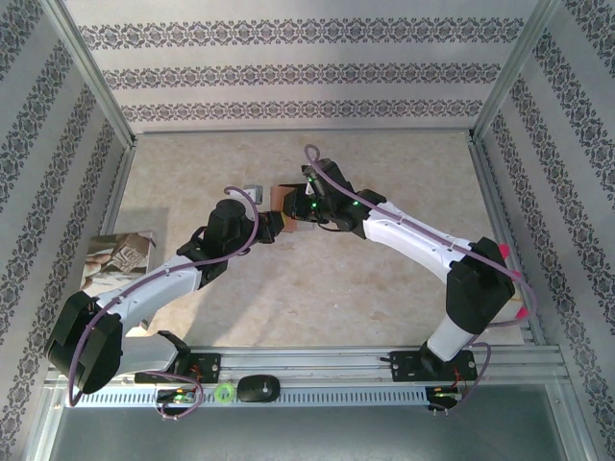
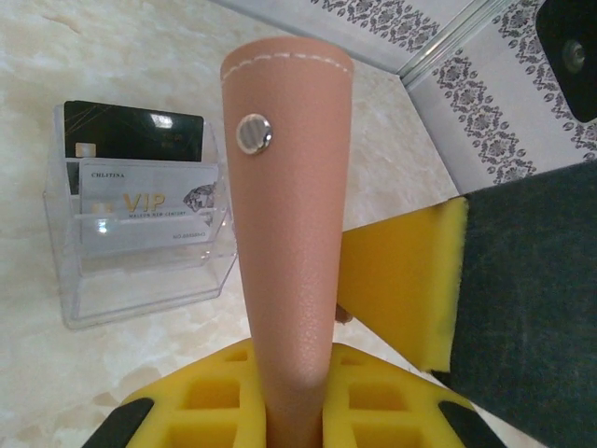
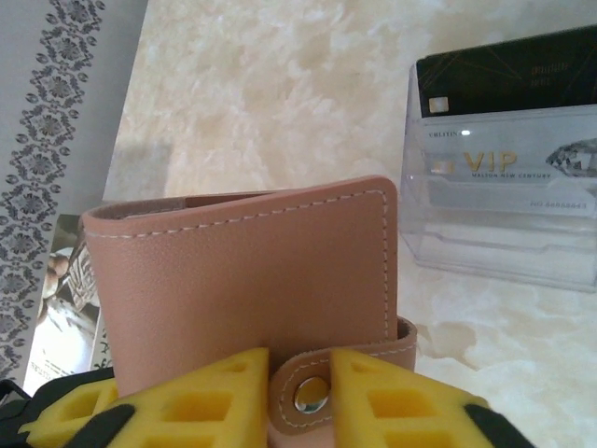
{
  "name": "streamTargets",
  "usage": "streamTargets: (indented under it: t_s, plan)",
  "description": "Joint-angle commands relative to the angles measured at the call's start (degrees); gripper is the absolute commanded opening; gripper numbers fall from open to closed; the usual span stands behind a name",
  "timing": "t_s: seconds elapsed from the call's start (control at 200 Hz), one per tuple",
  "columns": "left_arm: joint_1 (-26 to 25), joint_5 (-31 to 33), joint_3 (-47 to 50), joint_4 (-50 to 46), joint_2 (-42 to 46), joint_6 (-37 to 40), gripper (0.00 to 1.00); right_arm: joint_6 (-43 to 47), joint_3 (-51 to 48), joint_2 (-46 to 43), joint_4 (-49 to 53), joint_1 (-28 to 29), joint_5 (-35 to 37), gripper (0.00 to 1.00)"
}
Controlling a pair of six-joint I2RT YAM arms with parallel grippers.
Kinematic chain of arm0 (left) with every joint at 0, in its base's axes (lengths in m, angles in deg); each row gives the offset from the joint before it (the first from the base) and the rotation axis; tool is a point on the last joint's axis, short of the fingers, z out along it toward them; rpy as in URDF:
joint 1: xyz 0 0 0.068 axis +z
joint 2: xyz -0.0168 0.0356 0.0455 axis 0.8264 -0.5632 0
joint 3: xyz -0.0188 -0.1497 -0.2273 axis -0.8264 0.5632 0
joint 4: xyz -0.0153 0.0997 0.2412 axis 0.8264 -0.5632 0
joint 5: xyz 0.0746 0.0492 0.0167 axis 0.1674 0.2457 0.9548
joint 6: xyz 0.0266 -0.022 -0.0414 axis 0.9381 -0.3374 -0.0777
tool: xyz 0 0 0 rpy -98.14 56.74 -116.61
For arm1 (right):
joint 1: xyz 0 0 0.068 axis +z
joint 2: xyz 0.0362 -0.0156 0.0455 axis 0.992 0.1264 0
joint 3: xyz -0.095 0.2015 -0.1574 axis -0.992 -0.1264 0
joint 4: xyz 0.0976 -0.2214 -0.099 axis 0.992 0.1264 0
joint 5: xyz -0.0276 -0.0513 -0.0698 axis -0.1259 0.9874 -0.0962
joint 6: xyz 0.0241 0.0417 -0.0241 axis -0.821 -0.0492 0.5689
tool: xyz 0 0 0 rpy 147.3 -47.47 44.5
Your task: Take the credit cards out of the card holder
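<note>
Pinching the wallet by one end, the left claw was clenched on it, yellow pads pressed to both faces. The leather stood straight out from the fingers, with its stitched edge and snap at the far end. By my reading that grip was there to steady the wallet while the other arm worked the closure. The halves must part before any card can come out, and the wallet looked folded shut with its strap across the edge.

The right claw met it from the opposite side, which suits that job. In its own camera the two pads sat on either side of the strap and snap, low against the broad face of the wallet. They were near the leather or touching it, but whether they had bitten down I could not tell from that angle. In the left wrist view one right pad lay against the wallet's side.

From above, the wallet sat between the two claws towards the far middle of the table, with both wrists converged on it. A clear stand was on the table below it, partly hidden by it. The stand held a black card at the back and a silver VIP card in front, likely the place meant for whatever was drawn out.
</note>
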Motion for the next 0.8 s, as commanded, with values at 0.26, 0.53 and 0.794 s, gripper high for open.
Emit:
streamTargets:
  t_s: [0.26,0.53,0.794]
  plan:
    - [-0.9,-0.5,-0.3,4.7,3.6,2.0,0.0,3.3,-0.4,0.9,5.0,0.6,6.3,0.0]
    - [-0.4,-2.2,0.6,4.3,4.4,2.3,0.0,4.1,-8.0,-4.1,2.9,-3.5,6.8,0.0]
    - [2.9,-13.1,3.0,12.1,4.0,-0.4,0.0,10.1,-18.3,-12.5,-10.2,-13.8,-10.9,0.28]
